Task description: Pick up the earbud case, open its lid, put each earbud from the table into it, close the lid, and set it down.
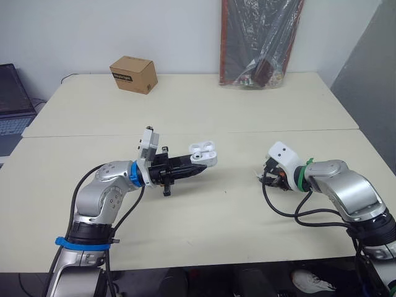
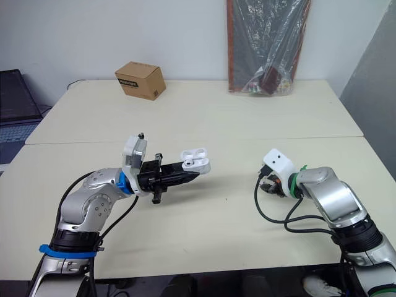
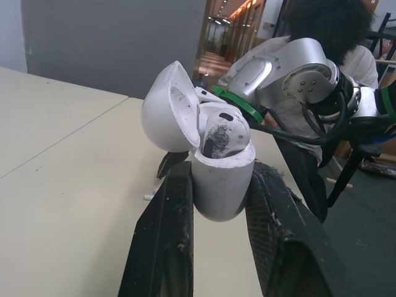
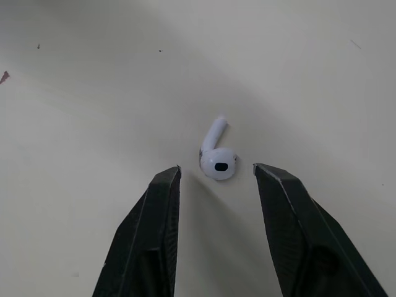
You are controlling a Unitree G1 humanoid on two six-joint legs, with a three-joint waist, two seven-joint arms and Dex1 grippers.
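Observation:
My left gripper is shut on the white earbud case, held a little above the table's middle. The left wrist view has the case upright between the two black fingers. Its lid is swung open and one earbud sits inside. A second white earbud lies on the table, stem pointing away. My right gripper hovers just over it, open, with one fingertip on each side and neither touching it. From the head views, the right gripper is low over the table at the right.
A cardboard box stands at the back left. A plastic-wrapped package leans on the wall at the back. A laptop sits off the table's left. A person is behind my right arm.

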